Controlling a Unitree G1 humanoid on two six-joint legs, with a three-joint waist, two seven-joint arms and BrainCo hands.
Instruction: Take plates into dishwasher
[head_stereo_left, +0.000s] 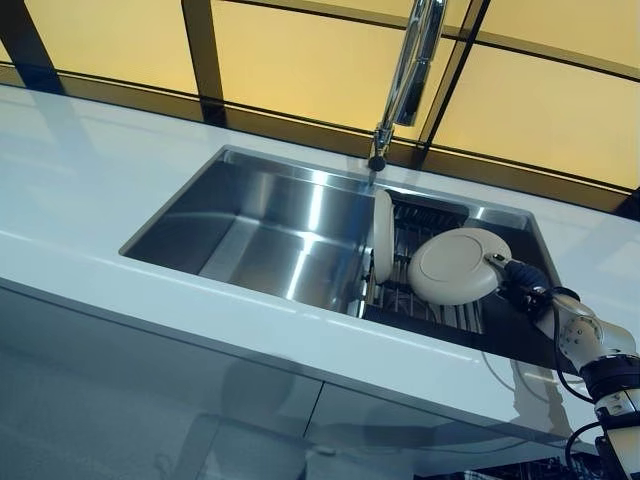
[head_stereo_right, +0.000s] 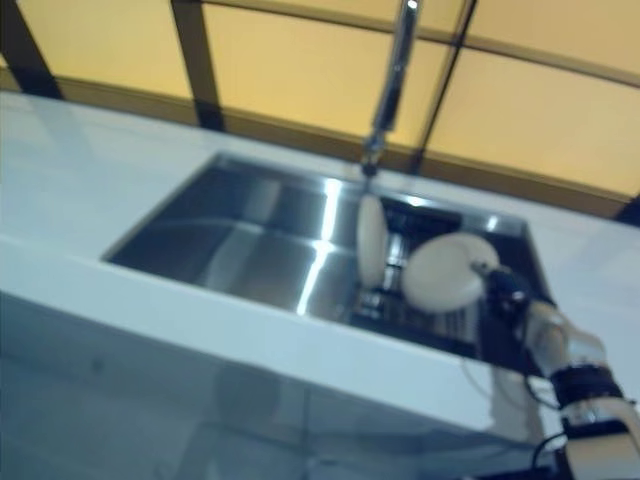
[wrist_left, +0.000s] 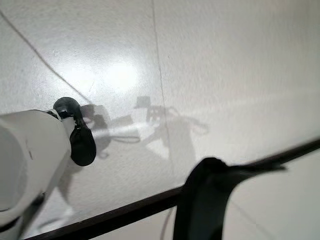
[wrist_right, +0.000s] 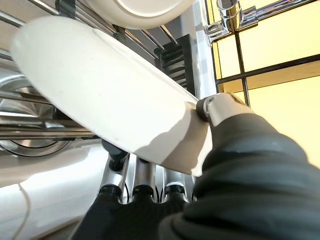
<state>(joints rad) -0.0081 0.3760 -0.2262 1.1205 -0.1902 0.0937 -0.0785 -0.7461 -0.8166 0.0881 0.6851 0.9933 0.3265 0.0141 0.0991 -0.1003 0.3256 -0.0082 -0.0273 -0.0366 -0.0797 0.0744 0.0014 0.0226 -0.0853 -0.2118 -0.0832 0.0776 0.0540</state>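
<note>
We see the sink's (head_stereo_left: 175, 225) left basin bare, open from above and from the near counter (head_stereo_left: 90, 265) edge. Its right end is crowded: a rack (head_stereo_left: 420, 300) carries an upright plate (head_stereo_left: 383, 235) at its left edge, and our right hand (head_stereo_left: 520, 285) grips a second plate (head_stereo_left: 455, 265) tilted above it. The faucet (head_stereo_left: 405, 80) overhangs the sink's far edge.

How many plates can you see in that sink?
2. One plate stands on edge in the rack at the sink's right end. The other plate is pinched at its rim by the right robot hand above the rack. More could be hidden behind them.
</note>
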